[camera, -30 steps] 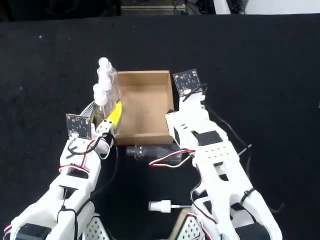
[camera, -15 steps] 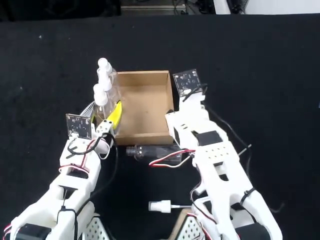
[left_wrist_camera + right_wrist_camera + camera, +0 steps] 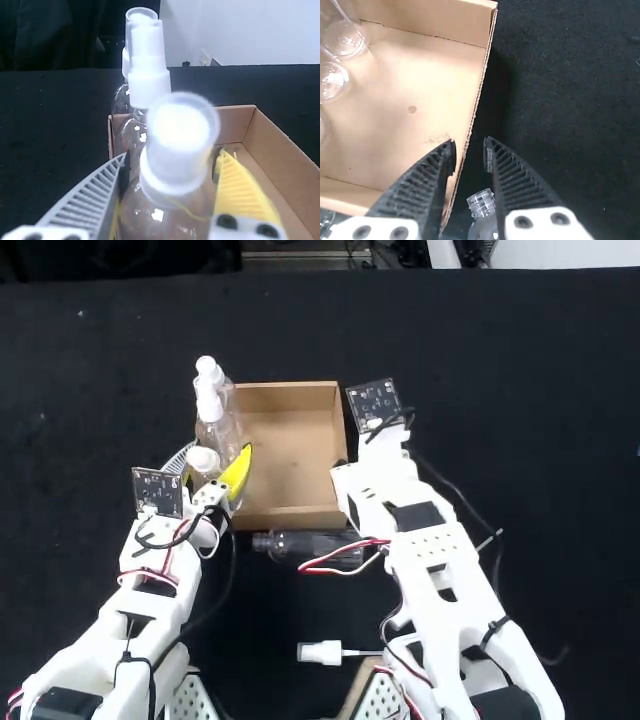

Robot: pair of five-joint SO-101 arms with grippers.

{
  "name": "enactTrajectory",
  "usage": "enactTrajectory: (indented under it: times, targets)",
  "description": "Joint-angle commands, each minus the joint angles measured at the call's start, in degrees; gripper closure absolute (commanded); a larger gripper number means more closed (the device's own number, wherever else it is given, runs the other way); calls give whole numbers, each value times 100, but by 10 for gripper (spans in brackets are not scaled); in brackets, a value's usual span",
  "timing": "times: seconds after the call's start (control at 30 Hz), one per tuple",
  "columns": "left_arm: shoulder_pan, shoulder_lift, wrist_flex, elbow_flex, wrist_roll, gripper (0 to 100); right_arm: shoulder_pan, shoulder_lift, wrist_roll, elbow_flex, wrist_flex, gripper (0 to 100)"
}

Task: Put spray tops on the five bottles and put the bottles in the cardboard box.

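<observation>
spray bottle (image 3: 165, 200): base cut off | capless bottle (image 3: 481, 202): body cut off

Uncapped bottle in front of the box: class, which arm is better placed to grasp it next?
Right. The right gripper is open, with the neck of the uncapped bottle beside its fingers. The left gripper is shut on a capped bottle at the other wall of the cardboard box.

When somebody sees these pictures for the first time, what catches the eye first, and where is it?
The cardboard box in the middle of the black table, with two capped bottles standing along one inner wall. By that same wall the left gripper is shut on a third capped bottle. On the robot's side of the box an uncapped bottle lies on its side, and a loose spray top lies farther out on that side.
</observation>
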Motion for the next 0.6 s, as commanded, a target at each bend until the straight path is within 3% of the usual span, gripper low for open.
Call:
enactTrajectory:
  times: [0.0,0.37,0.57]
  targets:
    - [-66,-62,-79,75,-26,754,-62,-40,62,-75,-176,920]
    - [-13,-114,-79,31,9,754,-62,-40,62,-75,-176,920]
    - [-66,-800,193,171,-18,758,-62,-40,62,-75,-176,920]
